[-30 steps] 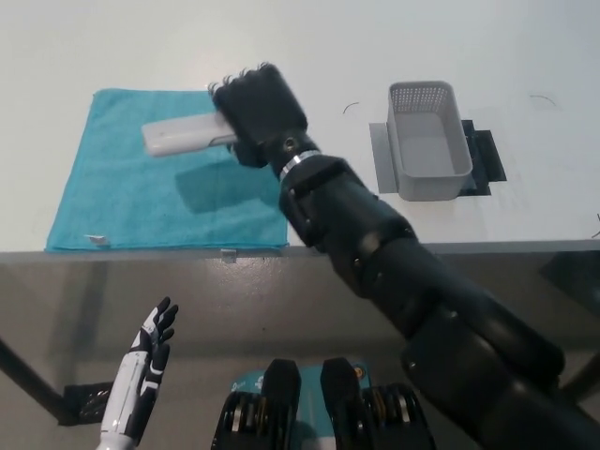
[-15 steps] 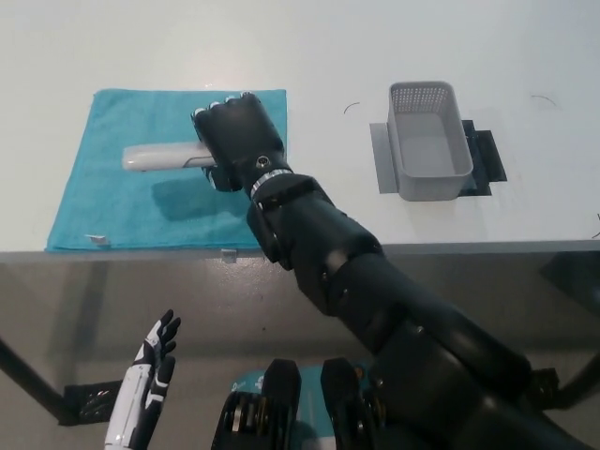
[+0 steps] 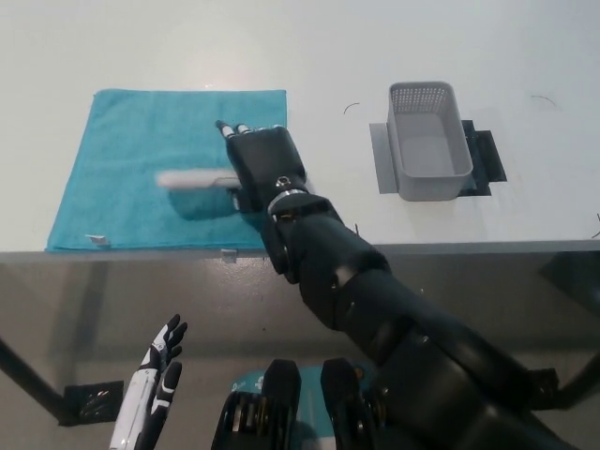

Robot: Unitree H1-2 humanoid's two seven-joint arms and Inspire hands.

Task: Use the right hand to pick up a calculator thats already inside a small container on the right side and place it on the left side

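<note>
Head view: right hand [image 3: 267, 159], black, reaches over the blue towel [image 3: 122, 150] spread on the left part of the white tabletop [image 3: 309, 47]. Its fingers [image 3: 234, 129] are stretched out and slightly apart, pointing away from the robot, pinching nothing. Calculator [image 3: 192, 178], a pale grey slab blurred in the picture, is still in the air above the towel just beside the hand's left edge; whether the thumb side touches its end cannot be told. Grey container [image 3: 428, 141], a small mesh-rimmed basket, stands well apart on the right side of the tabletop, on a dark mat [image 3: 483, 155], with nothing visible inside. Left hand [image 3: 161, 361], white, hangs low at the lower left, below the tabletop edge, with its dark fingers spread and holding nothing.
</note>
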